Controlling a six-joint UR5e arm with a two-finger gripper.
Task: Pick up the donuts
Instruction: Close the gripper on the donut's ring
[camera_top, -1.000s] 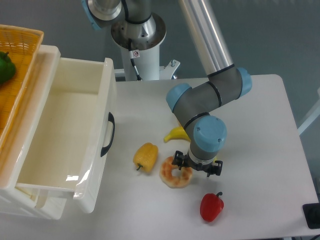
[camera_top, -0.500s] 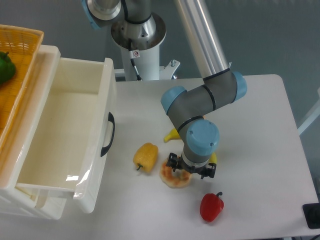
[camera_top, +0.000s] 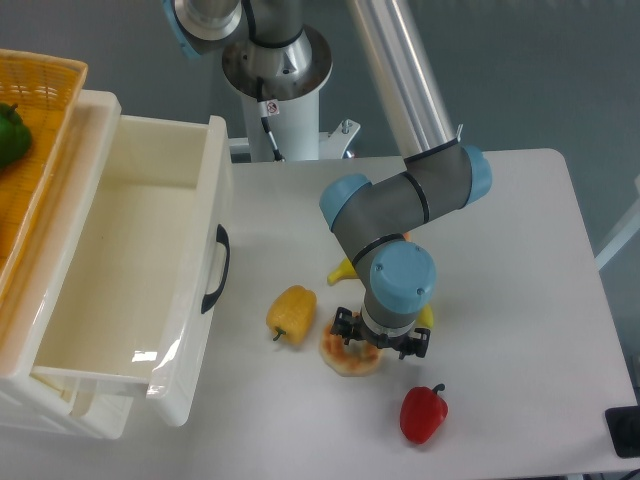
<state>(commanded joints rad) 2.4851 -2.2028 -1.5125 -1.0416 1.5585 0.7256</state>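
A yellow pepper (camera_top: 291, 313), red pepper (camera_top: 423, 413) (lower right), open drawer (camera_top: 140, 270).

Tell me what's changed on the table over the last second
The arm swung left, bringing the gripper slightly further over the donut's right side, covering more of it. It hasn't closed on the donut yet. The donut, yellow pepper, banana, red pepper and white drawer stayed put.
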